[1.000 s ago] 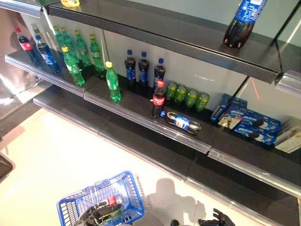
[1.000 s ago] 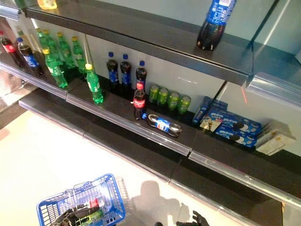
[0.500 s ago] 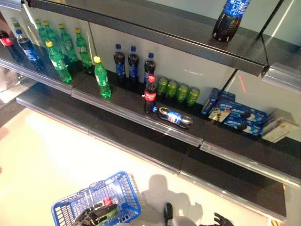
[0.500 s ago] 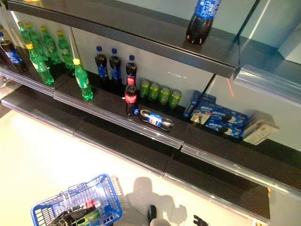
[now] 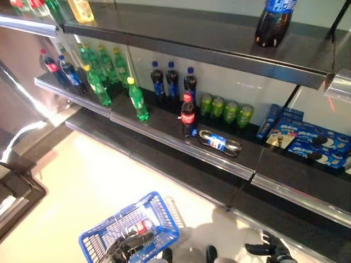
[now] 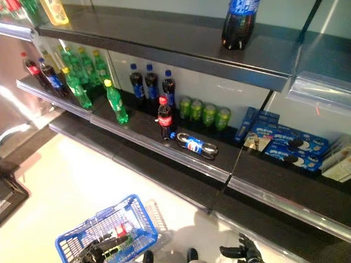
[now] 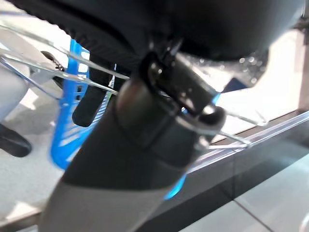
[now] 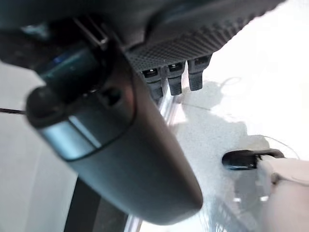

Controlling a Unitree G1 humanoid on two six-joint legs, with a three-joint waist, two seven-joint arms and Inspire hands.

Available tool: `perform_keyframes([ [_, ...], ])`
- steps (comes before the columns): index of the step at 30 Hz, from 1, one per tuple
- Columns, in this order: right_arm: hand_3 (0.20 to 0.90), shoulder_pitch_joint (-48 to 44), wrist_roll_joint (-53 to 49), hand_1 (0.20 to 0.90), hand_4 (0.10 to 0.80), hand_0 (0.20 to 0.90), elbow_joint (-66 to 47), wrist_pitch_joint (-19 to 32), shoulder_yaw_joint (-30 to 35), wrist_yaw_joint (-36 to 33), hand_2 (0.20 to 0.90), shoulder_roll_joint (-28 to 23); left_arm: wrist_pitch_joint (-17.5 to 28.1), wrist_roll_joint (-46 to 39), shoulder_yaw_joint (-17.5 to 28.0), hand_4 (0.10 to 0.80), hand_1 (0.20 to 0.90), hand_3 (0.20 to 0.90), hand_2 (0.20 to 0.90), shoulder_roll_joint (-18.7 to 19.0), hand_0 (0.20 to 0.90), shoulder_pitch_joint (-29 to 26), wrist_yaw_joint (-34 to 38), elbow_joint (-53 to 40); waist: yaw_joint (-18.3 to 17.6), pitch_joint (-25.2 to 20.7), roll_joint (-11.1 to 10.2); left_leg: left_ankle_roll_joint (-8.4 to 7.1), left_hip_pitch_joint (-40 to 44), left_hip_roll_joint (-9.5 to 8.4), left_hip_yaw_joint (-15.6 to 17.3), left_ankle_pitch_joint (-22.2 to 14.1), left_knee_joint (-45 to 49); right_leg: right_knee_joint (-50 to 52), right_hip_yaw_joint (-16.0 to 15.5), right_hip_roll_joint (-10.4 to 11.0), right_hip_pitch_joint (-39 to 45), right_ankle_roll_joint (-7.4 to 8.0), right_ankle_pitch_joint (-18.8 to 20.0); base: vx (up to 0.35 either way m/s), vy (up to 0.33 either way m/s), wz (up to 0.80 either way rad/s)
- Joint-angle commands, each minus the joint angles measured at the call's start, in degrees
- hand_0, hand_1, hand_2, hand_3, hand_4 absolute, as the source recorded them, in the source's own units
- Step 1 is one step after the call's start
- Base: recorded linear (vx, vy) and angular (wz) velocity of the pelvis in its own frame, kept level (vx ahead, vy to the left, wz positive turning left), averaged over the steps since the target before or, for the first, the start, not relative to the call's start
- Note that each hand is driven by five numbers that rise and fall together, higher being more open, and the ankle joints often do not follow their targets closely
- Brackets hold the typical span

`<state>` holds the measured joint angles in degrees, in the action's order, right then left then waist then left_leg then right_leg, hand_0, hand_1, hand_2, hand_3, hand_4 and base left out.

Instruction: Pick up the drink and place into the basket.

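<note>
- A blue wire basket [image 5: 159, 219] shows at the near left, over a pale floor [image 5: 82, 186], in front of dark shop shelving.
- The left hand [image 5: 129, 249] is at the basket's wire handles [image 7: 58, 72], fingers curled round them.
- Inside the basket lies a drink bottle with a red cap or label [image 5: 143, 227], partly hidden by the wires and the hand.
- The right hand [image 6: 244, 252] hangs low at the near right, over the floor, well apart from the basket. Its fingers [image 8: 175, 79] are spread and relaxed, holding nothing.
- On the middle shelf [image 5: 219, 161], a cola bottle with a red cap and label [image 5: 187, 114] stands upright near the front edge.
- Just to its right a dark cola bottle with a blue label [image 5: 218, 142] lies on its side along the shelf.
- Behind them three dark bottles with blue caps [image 5: 172, 81] stand in a row at the back of the shelf.
- To the right of those is a row of small green cans [image 5: 225, 111].
- Further right lie flat blue biscuit packs [image 5: 312, 143].
- To the left a green bottle with a yellow cap [image 5: 137, 99] stands alone, with more green bottles [image 5: 101, 68] grouped behind and to its left.
- At the far left of that shelf are dark bottles with red and blue labels [image 5: 60, 68].
- On the upper shelf [image 5: 192, 38], a large dark bottle with a blue label [image 5: 274, 22] stands to the right.
</note>
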<state>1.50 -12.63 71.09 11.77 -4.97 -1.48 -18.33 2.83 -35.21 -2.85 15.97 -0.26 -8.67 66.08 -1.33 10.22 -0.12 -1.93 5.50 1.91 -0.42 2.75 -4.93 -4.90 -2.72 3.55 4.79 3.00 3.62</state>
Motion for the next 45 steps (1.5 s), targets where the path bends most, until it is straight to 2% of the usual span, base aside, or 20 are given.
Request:
perform_keyframes([
  [1, 0.9, 0.6, 1.3, 0.9, 0.8, 0.9, 0.1, 3.2, 0.2, 0.1, 0.9, -1.9, 5.7, -2.8, 2.8, 0.1, 0.3, 0.2, 0.3, 1.8, 0.3, -5.0, -3.6, -2.6, 0.3, -3.2, -0.5, -0.58, -0.7, -1.01, -0.8, -2.0, 0.5, 6.2, 1.4, 0.8, -1.7, 3.42, -3.4, 0.119, 0.037, 0.02],
  [10, 0.9, 1.8, 2.7, 0.9, 0.8, 0.9, -0.6, 2.1, -0.1, 0.0, 0.9, -0.8, 5.4, -2.2, 4.3, 0.1, 0.3, 0.2, 0.3, 2.4, 0.3, -2.9, -4.8, -1.2, 0.6, -4.5, -1.0, 0.03, 0.4, -1.12, 1.0, -3.1, -0.1, 3.5, 0.6, 1.2, 0.1, 3.66, -2.8, 0.069, 0.004, -0.03],
  [21, 0.9, 1.4, 3.1, 0.9, 0.8, 0.9, -0.7, 0.8, -0.2, 0.2, 0.9, -2.0, 5.5, -3.8, 4.7, 0.1, 0.3, 0.2, 0.3, 2.3, 0.3, -2.3, -3.7, -2.4, 1.8, -3.4, -1.1, -0.77, -1.3, -0.32, 2.7, -2.7, -0.1, 0.1, -1.8, 2.0, -0.4, 4.12, -0.5, 0.049, -0.005, 0.0],
  [24, 0.9, 0.3, 2.4, 0.9, 0.8, 0.9, -1.2, 0.7, -0.6, -0.2, 0.9, -2.6, 5.7, -5.3, 3.7, 0.1, 0.3, 0.2, 0.3, 2.2, 0.3, -3.5, -2.8, -3.8, 1.8, -1.8, -0.7, -0.84, -3.3, 0.03, 3.0, -2.0, -0.1, 0.4, -2.3, 2.4, -2.8, 4.24, 0.1, -0.073, 0.004, 0.08],
  [27, 0.9, -4.8, -0.1, 0.9, 0.8, 0.9, -1.6, 1.2, -2.9, -1.4, 0.9, -3.3, 6.6, -8.1, 1.2, 0.1, 0.3, 0.2, 0.3, 2.2, 0.3, -8.5, -1.1, -5.1, 1.9, 2.7, -0.2, -0.81, -8.1, 0.34, 3.2, -0.4, -0.1, 1.2, -2.7, 2.5, -8.3, 4.18, 1.5, -0.323, -0.014, 0.2],
  [34, 0.9, -9.8, -0.8, 0.9, 0.8, 0.9, -4.1, 2.3, -6.1, -3.1, 0.9, -4.8, 7.8, -10.5, -1.3, 0.1, 0.3, 0.2, 0.3, 2.5, 0.3, -12.6, 0.0, -6.6, 1.8, 8.2, 0.2, -0.46, -13.3, -0.78, 2.7, 1.4, -0.1, 1.2, -1.6, 2.0, -14.0, 4.0, 3.1, -0.179, 0.006, 0.1],
  [36, 0.9, -10.5, -0.3, 0.9, 0.8, 0.9, -4.7, 2.8, -6.6, -3.1, 0.9, -5.4, 8.0, -11.5, -1.7, 0.1, 0.3, 0.2, 0.3, 2.6, 0.3, -13.1, 0.2, -6.7, 1.7, 9.0, 0.1, -0.58, -14.1, -1.09, 2.4, 1.4, 0.8, 0.6, -0.9, 2.1, -15.0, 4.07, 3.9, -0.118, 0.017, 0.09],
  [45, 0.9, -13.8, 0.7, 0.9, 0.8, 0.9, -10.4, 7.8, -10.5, -6.8, 0.9, -6.1, 8.8, -12.5, -3.0, 0.1, 0.3, 0.2, 0.3, 3.5, 0.3, -16.3, 0.5, -6.8, 2.4, 13.2, -1.3, -0.11, -21.8, -1.7, 1.2, -1.7, 12.9, 8.8, -1.8, 3.2, -19.8, 3.15, 1.2, -0.114, -0.031, 0.01],
])
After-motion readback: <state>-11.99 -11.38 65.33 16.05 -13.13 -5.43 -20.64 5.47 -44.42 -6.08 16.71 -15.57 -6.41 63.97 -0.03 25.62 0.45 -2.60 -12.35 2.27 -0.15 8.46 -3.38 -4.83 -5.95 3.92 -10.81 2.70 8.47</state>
